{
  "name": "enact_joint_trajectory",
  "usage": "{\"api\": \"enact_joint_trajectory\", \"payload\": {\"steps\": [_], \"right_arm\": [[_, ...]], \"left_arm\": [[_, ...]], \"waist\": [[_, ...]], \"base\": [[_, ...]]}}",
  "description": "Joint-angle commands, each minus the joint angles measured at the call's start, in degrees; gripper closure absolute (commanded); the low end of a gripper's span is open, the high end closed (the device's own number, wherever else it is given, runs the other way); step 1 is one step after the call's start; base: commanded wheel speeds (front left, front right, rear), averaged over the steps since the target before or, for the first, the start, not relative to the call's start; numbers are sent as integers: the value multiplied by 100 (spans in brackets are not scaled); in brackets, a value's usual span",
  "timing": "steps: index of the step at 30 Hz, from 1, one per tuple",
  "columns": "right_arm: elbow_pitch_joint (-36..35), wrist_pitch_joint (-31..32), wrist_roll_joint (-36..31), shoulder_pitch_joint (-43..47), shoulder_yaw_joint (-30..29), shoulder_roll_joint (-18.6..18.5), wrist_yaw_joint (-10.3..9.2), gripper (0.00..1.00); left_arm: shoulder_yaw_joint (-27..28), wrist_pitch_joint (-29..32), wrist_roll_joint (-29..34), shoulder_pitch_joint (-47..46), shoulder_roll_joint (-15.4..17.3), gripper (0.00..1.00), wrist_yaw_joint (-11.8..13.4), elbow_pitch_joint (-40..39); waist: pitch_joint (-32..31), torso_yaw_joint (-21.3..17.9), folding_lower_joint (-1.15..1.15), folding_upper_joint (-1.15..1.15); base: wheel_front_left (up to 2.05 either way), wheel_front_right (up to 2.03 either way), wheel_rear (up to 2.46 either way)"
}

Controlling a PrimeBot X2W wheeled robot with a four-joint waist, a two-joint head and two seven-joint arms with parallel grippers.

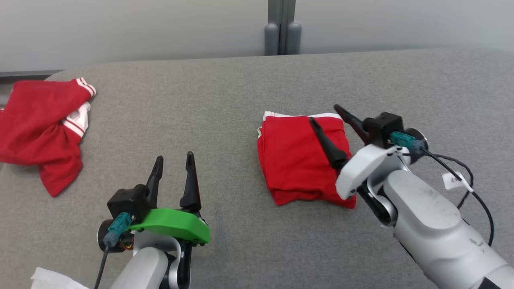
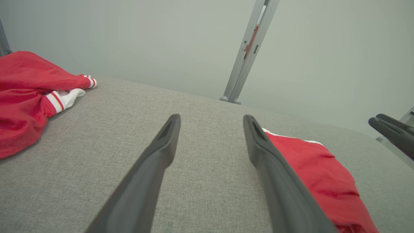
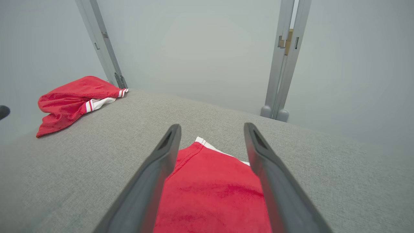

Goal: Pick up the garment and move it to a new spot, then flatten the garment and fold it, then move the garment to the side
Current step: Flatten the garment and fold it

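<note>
A: Right end effector (image 1: 323, 112), is it gripping anything?
B: No. Its fingers stand spread and empty, over the right edge of the folded garment (image 1: 293, 160), which lies on the counter (image 1: 225, 100).
A: So the folding is done?
B: I judge so: it is a neat red rectangle. Whether this spot counts as the side, I cannot tell.
A: Left end effector (image 1: 174, 155)?
B: Open and empty, well left of the folded garment; a crumpled red garment (image 1: 36, 128) lies farther left
</note>
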Motion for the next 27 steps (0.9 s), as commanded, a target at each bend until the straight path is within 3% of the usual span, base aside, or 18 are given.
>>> {"api": "enact_joint_trajectory", "payload": {"steps": [1, 8, 13, 19, 27], "right_arm": [[-84, -14, -182, 257, -286, -8, -2, 0], [-726, -15, -1069, 1297, -1977, 150, -2, 0], [-1219, -16, -1594, 2058, -2796, 380, -2, 0], [-1831, 91, -1985, 2742, -3346, 745, -2, 0], [-2444, 376, -2223, 3172, -3549, 991, -2, 0]], "left_arm": [[65, -18, 68, 44, 6, 0, -8, 39], [318, -18, 458, 232, -58, 0, -107, 307], [607, -18, 679, 520, -152, 0, -212, 434], [935, -18, 857, 875, -292, 0, -334, 381], [1084, -18, 1076, 1079, -396, 0, -503, 329]], "waist": [[-174, -190, 0, 0], [-323, -360, 0, 0], [-410, -398, 0, 0], [-464, -434, 0, 0], [-429, -413, 0, 0]], "base": [[0, 0, 0], [0, 0, 0], [0, 0, 0], [0, 0, 0], [0, 0, 0]]}}
